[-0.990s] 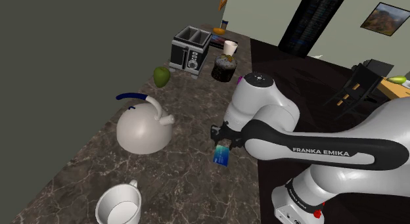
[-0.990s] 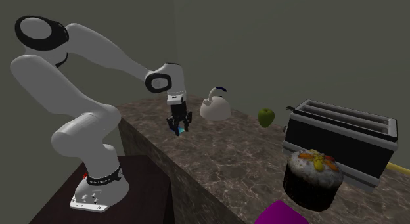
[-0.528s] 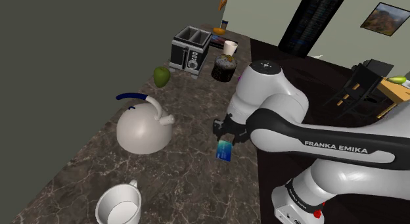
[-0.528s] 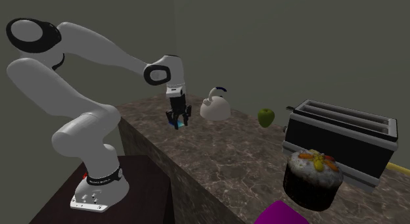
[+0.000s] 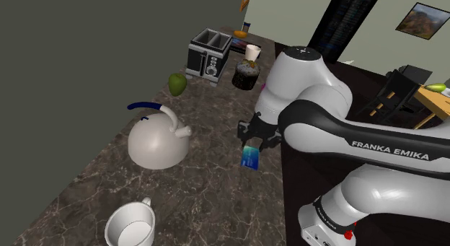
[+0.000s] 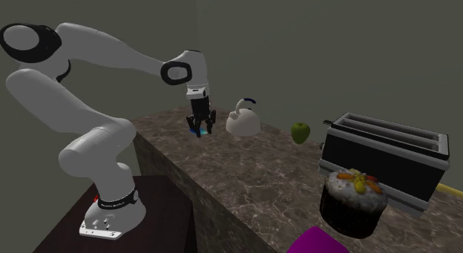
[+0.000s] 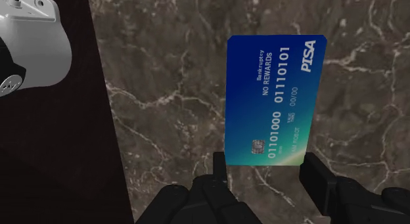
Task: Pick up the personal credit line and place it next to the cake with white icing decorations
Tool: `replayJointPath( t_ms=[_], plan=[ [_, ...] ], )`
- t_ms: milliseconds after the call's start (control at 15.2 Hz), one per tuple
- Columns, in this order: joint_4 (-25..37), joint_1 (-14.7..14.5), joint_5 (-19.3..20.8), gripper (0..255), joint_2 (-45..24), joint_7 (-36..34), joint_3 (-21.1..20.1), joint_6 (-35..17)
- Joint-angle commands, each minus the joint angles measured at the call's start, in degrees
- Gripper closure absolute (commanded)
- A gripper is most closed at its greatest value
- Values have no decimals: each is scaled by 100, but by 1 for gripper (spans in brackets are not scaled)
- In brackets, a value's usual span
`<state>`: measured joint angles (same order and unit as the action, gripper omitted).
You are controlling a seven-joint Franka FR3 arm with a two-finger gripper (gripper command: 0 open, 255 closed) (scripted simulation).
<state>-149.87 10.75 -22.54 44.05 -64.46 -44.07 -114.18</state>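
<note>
End effector (image 7: 266, 166) clamped on blue credit card (image 7: 273, 91), held above dark marble countertop (image 7: 167, 91) nr its edge.

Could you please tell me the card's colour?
The card is blue fading to teal, white lettering; clearest in wrist view.

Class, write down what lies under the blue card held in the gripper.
In the wrist view, a dark veined marble counter shows all around the card, which the gripper holds above it. The patch straight behind the card is covered, so anything there cannot be seen.

Dim, even light — soft shadows, no glare
</note>
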Motion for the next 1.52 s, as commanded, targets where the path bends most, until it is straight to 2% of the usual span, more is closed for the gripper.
replayJointPath(
  t_ms=[0,1452],
  plan=[
    [88,-7,41,255,59,16,81,154],
    [1578,137,546,255,206,103,783,1812]
  ],
)
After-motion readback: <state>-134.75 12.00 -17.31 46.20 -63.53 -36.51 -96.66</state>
